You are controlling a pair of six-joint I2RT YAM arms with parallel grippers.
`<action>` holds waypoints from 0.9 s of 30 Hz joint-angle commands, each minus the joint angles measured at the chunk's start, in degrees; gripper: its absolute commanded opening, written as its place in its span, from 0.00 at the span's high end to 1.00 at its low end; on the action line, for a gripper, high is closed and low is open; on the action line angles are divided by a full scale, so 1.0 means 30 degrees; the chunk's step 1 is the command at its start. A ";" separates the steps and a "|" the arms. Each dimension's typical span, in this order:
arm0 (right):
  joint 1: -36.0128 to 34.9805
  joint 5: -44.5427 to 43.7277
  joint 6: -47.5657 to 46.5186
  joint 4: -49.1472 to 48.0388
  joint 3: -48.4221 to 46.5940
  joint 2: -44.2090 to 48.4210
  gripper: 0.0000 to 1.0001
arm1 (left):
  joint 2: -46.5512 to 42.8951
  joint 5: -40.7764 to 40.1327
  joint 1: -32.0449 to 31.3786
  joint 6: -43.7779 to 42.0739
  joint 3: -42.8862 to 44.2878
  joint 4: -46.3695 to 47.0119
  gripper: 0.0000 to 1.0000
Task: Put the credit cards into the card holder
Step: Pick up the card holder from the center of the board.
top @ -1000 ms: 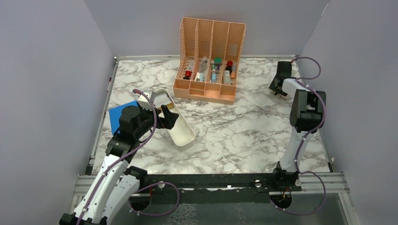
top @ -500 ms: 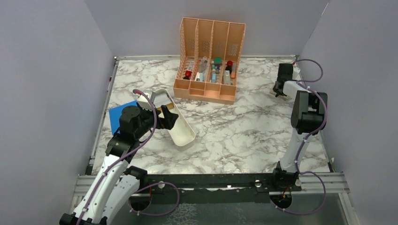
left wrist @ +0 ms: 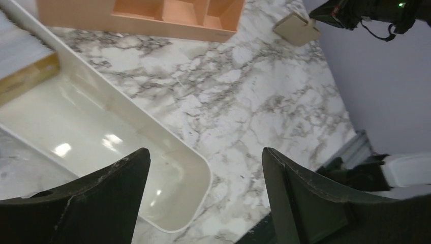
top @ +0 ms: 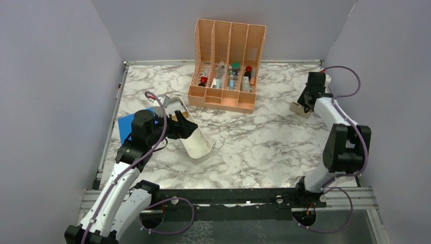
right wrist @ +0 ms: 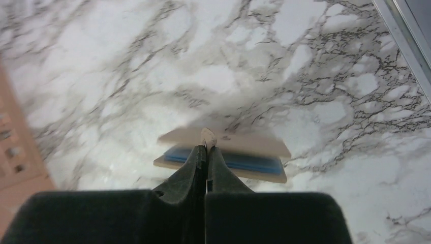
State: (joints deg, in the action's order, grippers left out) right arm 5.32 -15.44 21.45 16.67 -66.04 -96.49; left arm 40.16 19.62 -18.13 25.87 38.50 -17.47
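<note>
Right fingers (right wrist: 195, 168) clenched on the card holder's (right wrist: 254, 144) snap tab (right wrist: 207, 136): lift quickly, keeping the blue credit card (right wrist: 244, 162) inside; left fingers (left wrist: 101, 198) released

Two slim arms were seen from overhead, the left arm (top: 119, 185) rooted at seven o'clock and the right arm (top: 335, 113) at five o'clock. Each was built of smooth white tubular links joined by chunky black cylindrical joint housings, and each was carried on a black foot. A thin lilac cable (top: 340, 67) was looped loosely along each arm. The left gripper (left wrist: 205, 152) was fitted with broad matte black fingers (left wrist: 101, 198), wedge-shaped, their edges scuffed pale. The fingers (right wrist: 195, 168) of the right gripper (right wrist: 206, 147) were likewise black and were tapered to narrow tips.
</note>
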 commanded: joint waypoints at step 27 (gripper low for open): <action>-0.6165 2.0513 -0.0231 -0.4894 1.0504 1.4667 0.99 | 0.6648 0.8522 -0.0225 0.3205 0.2883 -0.0969 0.41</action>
State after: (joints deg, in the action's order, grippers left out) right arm -12.08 34.61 18.41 12.32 -36.69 -50.19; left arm 56.16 42.33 -18.15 37.82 46.78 -20.60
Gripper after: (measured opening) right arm 0.023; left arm 0.600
